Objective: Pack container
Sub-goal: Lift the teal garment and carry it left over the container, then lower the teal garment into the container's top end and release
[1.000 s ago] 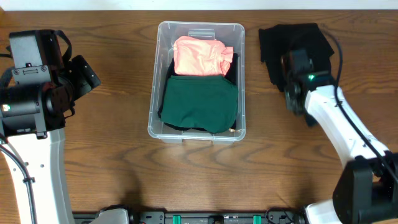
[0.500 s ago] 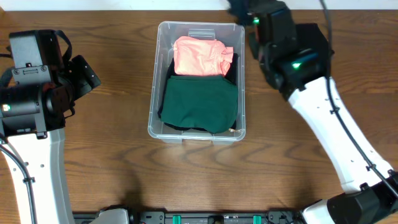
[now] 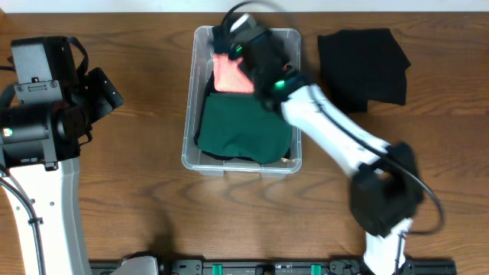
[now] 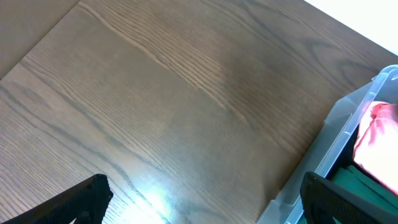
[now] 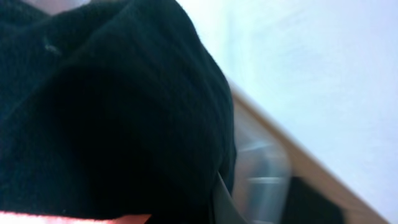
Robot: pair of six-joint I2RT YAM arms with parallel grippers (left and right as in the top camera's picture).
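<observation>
You are holding a black garment [image 5: 106,112] clamped in the right gripper [image 3: 233,32] over the mid-table container [image 3: 189,114], at its 12 o'clock end. The left gripper [image 4: 205,193] is hanging spread. 3 garments, pink [image 3: 229,75], green and black, are lying packed; 1 black cloth [image 3: 363,61] is waiting at 2 o'clock.

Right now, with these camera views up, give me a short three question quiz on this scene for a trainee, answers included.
1. True or false: a pink cloth lies inside the bin.
2. Which arm reaches over the bin? A) left B) right
3. Fill in: the cloth lying on the table, right of the bin, is ____.
Key: 1 true; 2 B; 3 black.
</observation>
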